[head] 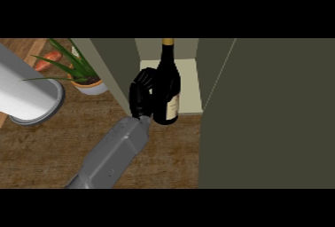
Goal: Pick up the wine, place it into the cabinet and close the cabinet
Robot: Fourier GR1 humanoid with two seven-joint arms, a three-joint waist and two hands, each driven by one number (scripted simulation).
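Head view, looking down on the counter. I see the robot's left hand point(140, 94), black, at the end of a grey forearm point(114, 155) that rises from the lower edge toward the middle of the frame. Its fingers point(145, 79) are curled round the left side of the tall dark glass wine bottle with a yellow capsule and a cream label point(167, 77), gripping it at the body.

The bottle is in the mouth of the olive-green cabinet point(114, 66), its neck pointing into the recess and its body over the pale shelf point(189, 84). Its base overlaps the shelf's front lip, and I cannot tell whether it rests on the shelf or is held above it. The cabinet's broad olive door point(274, 115) stands open and fills the right of the view, just beside the bottle.

To the left of the cabinet, on the brown wooden counter point(170, 150), stand a green-leaved plant in a white pot point(85, 77) and, nearer the edge, a large white cylinder with a grey rim point(26, 95). An orange-red object point(47, 61) lies behind the plant; I cannot identify it.
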